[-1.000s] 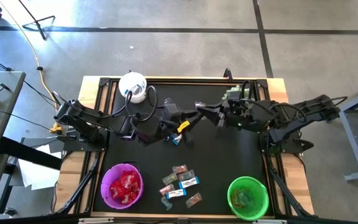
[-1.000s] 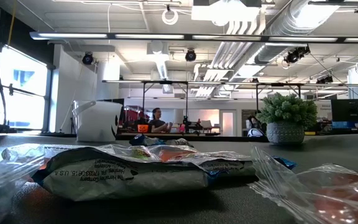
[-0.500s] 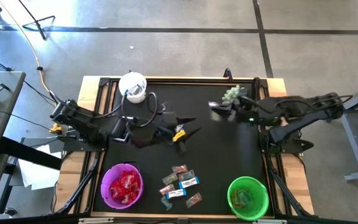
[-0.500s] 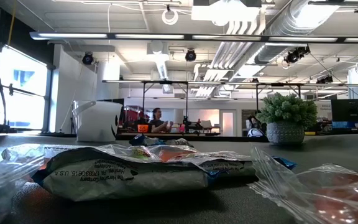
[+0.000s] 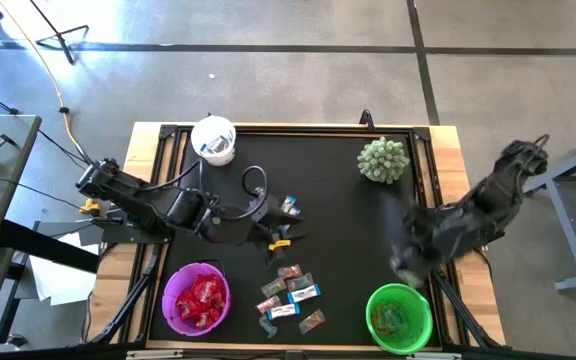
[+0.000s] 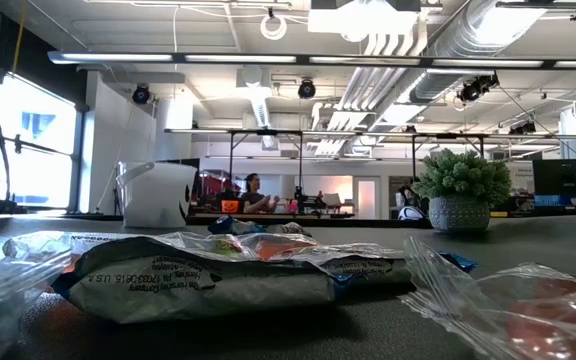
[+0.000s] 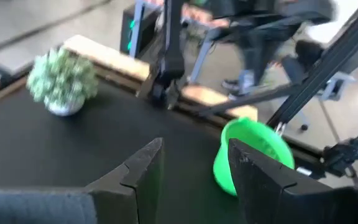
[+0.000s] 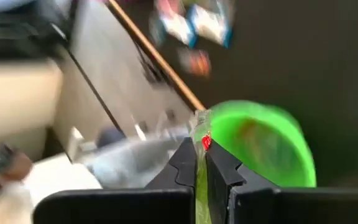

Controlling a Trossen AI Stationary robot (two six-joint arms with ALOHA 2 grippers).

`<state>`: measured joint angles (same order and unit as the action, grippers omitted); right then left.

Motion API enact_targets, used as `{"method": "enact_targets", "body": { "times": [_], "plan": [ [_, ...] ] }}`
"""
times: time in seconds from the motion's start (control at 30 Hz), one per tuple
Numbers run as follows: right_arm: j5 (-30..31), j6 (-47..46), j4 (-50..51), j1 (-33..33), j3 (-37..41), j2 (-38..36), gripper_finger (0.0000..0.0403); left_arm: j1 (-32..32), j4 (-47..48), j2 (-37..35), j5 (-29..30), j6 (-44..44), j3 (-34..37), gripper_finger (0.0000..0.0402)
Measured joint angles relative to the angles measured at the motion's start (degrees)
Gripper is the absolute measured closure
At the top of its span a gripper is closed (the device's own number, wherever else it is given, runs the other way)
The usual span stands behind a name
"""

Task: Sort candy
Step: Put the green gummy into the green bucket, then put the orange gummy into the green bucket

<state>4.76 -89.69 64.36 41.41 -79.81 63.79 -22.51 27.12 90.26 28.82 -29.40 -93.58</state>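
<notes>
High view: candy (image 5: 290, 297) lies piled at lower centre between purple bowl (image 5: 197, 299) and green bowl (image 5: 399, 317). Right gripper (image 8: 201, 152), above the green bowl, pinches a greenish candy. Left gripper (image 5: 280, 232) gapes wide mid-table.

White cup (image 5: 214, 140) and spiky potted plant (image 5: 383, 160) at the black table's (image 5: 338, 240) far edge.

We see a matt black table (image 5: 348, 230) edged in pale wood; the candy (image 5: 290, 295) wears shiny, crinkled film — clear and glossy close up; the green bowl (image 5: 399, 318) and purple bowl (image 5: 195, 299) look like smooth plastic; the plant (image 5: 382, 160) looks spiky.
</notes>
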Motion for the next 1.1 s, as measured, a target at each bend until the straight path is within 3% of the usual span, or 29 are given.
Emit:
{"method": "enact_targets", "body": {
  "times": [0.17,0.3,0.47,0.7,0.8,0.97,1.1],
  "plan": [
    [-4.1,-10.2,5.5,8.3,0.0,6.0,0.0400,-0.1,2.8,0.0,0.3,-2.5,0.0,0.0236],
    [-5.9,-12.3,5.9,11.6,0.0,11.1,0.0386,0.1,2.8,0.0,0.4,-2.5,0.0,0.0236],
    [-12.1,-11.9,4.4,12.0,0.0,15.1,0.0334,0.4,3.0,0.0,0.2,-2.9,0.0,0.0236],
    [-15.3,-10.8,4.3,10.6,0.0,17.0,0.0259,0.4,9.0,0.0,-6.0,-2.0,0.0,0.0236],
    [-12.8,-8.6,3.0,8.9,0.0,16.1,0.0253,1.0,14.3,-0.5,-9.7,-2.0,0.0,0.0237],
    [-2.9,1.0,-3.6,4.8,0.0,14.2,0.0263,4.4,23.5,-0.4,-19.9,-0.6,0.0,0.0237],
    [2.4,9.0,-11.3,0.4,0.0,14.0,0.0274,5.9,29.1,1.3,-21.2,4.6,0.0,0.0237]
  ]
}}
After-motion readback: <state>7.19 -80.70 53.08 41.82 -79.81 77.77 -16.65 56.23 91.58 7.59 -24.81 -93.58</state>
